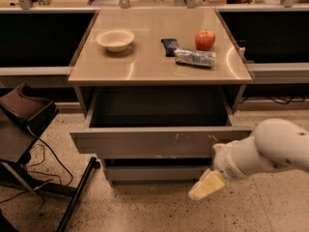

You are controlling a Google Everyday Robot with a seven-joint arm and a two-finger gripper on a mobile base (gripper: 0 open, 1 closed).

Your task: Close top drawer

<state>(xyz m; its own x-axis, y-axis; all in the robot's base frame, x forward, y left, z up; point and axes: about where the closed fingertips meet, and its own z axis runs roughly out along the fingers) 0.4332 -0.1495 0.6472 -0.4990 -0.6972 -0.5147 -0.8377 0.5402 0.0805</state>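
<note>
One drawer's out: the top drawer (159, 141) sticks well forward from under the table (145, 69). The gripper (206, 185) hangs low, just below the drawer front's right end, beside the lower drawer (149, 173). Honestly can't tell if it's open.

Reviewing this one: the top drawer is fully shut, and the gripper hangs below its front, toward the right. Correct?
Not quite. The camera view shows the top drawer pulled out, its inside exposed. The gripper does hang below its front, toward the right.
</note>
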